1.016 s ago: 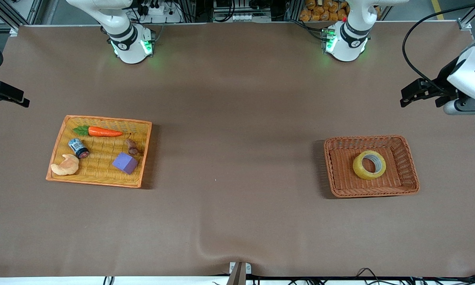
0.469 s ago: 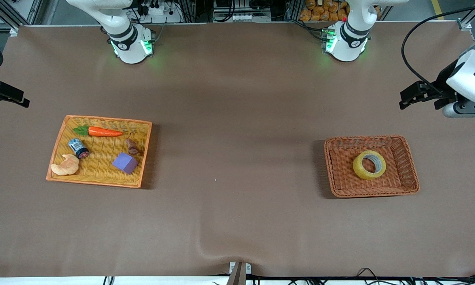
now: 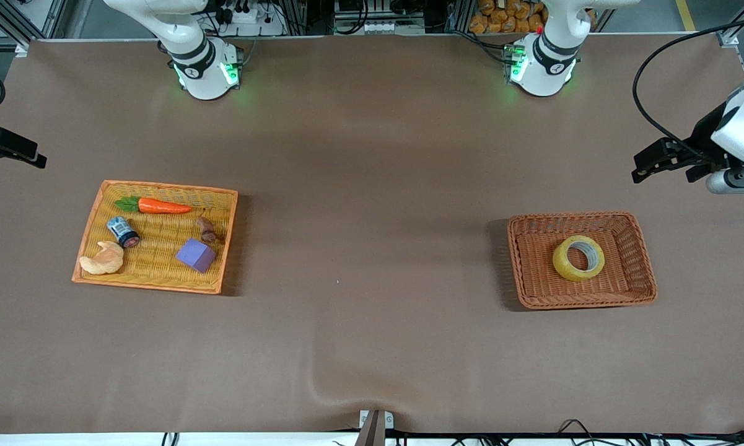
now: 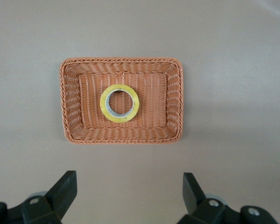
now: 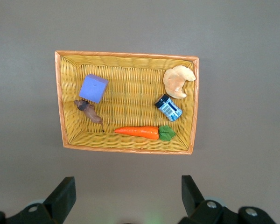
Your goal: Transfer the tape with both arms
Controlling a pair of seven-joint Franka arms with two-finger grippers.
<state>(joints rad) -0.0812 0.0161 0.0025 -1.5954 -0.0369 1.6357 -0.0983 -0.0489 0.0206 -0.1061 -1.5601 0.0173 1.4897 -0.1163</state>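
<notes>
The tape lies flat in the brown wicker basket toward the left arm's end of the counter. The left claw hangs wide and empty above the counter near that basket. The right claw, also wide and empty, hangs above the counter near the yellow tray.

At the left of the front frame, a yellow tray holds a carrot, a small can, a croissant, a purple cube and a brown lump. At the right sits a brown wicker basket.
</notes>
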